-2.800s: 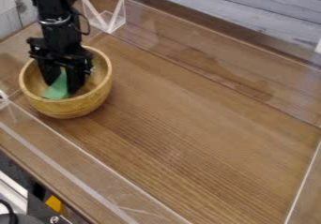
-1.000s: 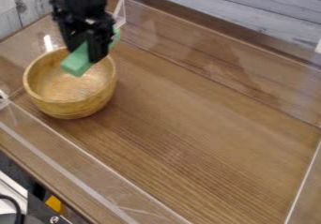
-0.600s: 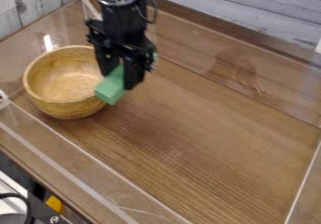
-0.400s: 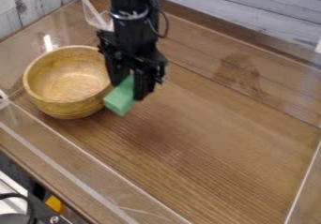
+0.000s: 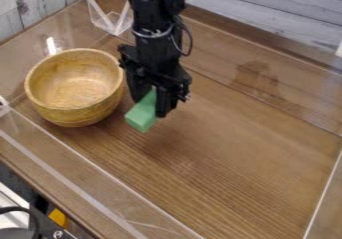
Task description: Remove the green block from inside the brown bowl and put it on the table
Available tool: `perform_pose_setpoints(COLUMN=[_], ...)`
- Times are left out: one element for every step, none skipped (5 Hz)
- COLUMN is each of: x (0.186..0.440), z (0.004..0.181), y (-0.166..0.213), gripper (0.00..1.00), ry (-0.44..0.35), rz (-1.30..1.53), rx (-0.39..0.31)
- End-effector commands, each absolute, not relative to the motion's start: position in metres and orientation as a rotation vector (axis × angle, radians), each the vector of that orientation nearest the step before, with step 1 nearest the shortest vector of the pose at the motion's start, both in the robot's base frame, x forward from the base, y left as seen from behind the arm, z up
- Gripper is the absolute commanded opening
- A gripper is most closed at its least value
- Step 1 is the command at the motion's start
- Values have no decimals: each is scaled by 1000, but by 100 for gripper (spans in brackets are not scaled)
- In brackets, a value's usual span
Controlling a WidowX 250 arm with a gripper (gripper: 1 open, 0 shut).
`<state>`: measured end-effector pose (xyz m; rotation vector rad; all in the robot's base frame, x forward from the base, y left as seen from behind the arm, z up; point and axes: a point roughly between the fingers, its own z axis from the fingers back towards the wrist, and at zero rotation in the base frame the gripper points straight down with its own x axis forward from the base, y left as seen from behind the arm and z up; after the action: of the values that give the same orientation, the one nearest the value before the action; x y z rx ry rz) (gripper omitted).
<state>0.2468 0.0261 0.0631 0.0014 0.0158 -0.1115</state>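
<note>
The green block [image 5: 143, 114] hangs tilted between the black fingers of my gripper [image 5: 156, 103], which points straight down and is shut on it. Its lower end sits just above or at the table [image 5: 227, 133], right of the brown bowl [image 5: 74, 85]; whether it touches the wood I cannot tell. The bowl is empty, showing only its pale wooden inside. The block's upper part is hidden by the fingers.
Clear acrylic walls [image 5: 80, 168] edge the tabletop along the front and back. A clear triangular bracket [image 5: 110, 19] stands behind the arm at the back left. Broad wood-grain surface stretches right of the gripper.
The gripper lifted the green block out of the bowl, carried it right over the rim and lowered it toward the table beside the bowl. The bowl stayed put.
</note>
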Motion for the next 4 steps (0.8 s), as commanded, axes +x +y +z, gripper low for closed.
perform_pose_setpoints(x=[253,254,250,245], z=[73,76,66,55], y=[17,10,10,11], gripper=[0,0,0,0], ry=[-18,-21,-23,-24], rz=[-110,-110,-110,-114], rx=[7,10,11,10])
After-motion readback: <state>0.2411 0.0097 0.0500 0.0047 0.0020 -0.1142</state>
